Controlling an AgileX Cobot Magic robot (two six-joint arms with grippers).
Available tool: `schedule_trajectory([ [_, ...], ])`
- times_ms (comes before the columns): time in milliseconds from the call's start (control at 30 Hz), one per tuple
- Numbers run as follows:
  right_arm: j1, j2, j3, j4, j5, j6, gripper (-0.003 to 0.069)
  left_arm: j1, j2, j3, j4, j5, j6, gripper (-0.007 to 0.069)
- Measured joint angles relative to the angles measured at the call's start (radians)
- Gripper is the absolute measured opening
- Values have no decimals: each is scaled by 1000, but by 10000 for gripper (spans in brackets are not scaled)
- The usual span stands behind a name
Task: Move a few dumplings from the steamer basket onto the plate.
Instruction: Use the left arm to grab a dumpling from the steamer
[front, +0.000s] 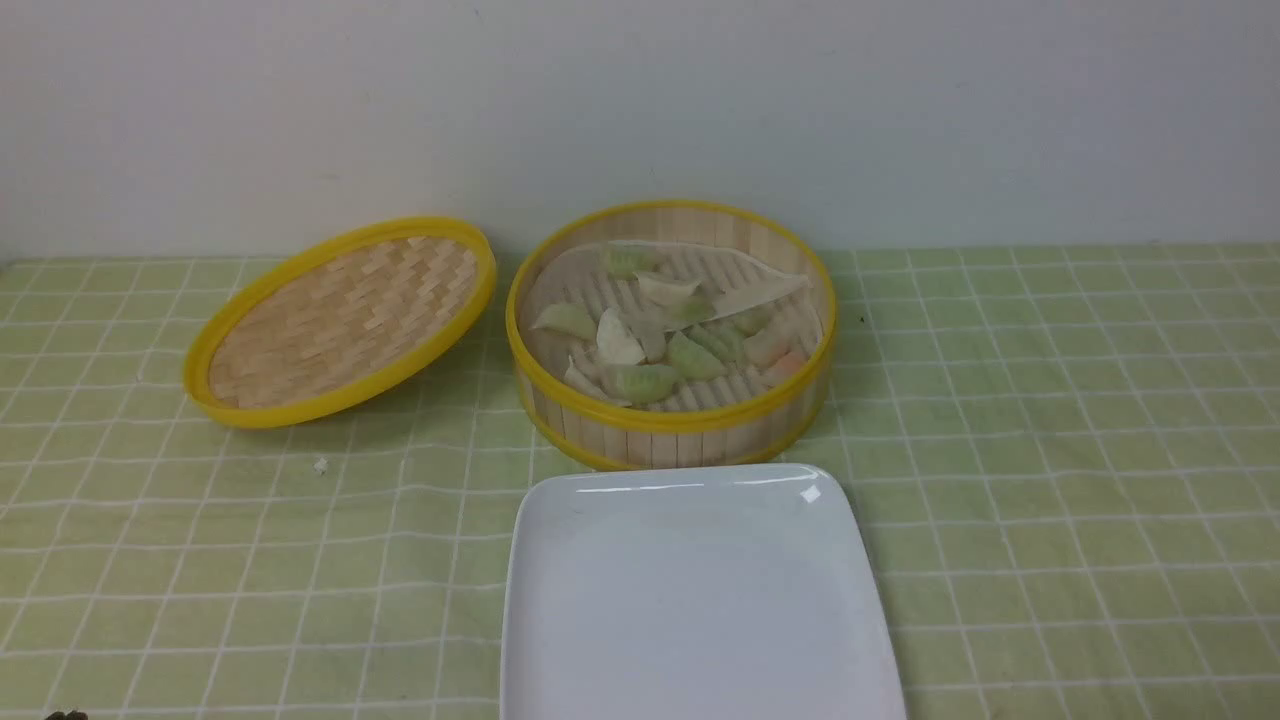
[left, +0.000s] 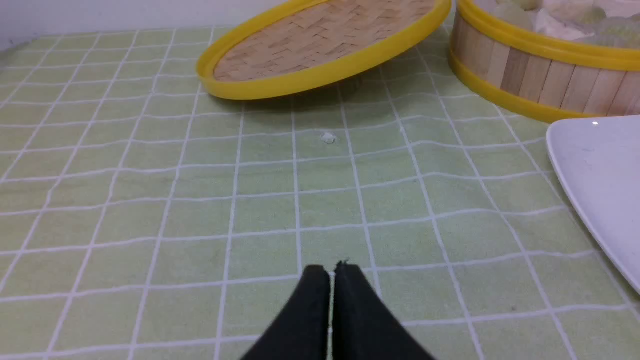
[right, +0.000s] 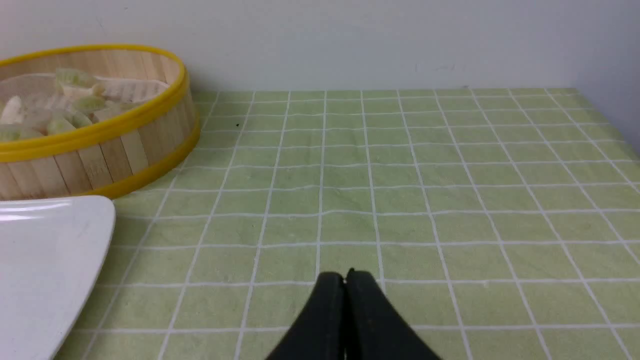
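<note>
The steamer basket (front: 670, 425) stands at the table's middle, holding several pale green, off-white and pinkish dumplings (front: 640, 380) on a pale liner sheet. Its slatted side also shows as the steamer basket (left: 540, 80) and the steamer basket (right: 100, 160). Right in front of it lies the bare white plate (front: 700, 600), whose corner is the plate (left: 595, 170) and the plate (right: 45, 250). My left gripper (left: 330, 272) is shut with nothing in it, low over the cloth, left of the plate. My right gripper (right: 345, 276) is shut and empty too, right of the plate. Neither arm shows in the front view.
The shallow woven lid (front: 345, 320) with a yellow rim leans tilted to the left of the basket. A small white crumb (front: 320, 465) lies on the green checked tablecloth (front: 1050, 480) in front of it. A pale wall closes the back.
</note>
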Motion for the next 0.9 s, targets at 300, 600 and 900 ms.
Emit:
schedule_trajectory([
  [300, 0, 0, 0, 0, 0, 0, -15, 0, 0, 0, 0, 0, 0, -6],
  [600, 0, 0, 0, 0, 0, 0, -15, 0, 0, 0, 0, 0, 8, -6],
  [900, 0, 0, 0, 0, 0, 0, -15, 0, 0, 2, -32, -35, -12, -6],
])
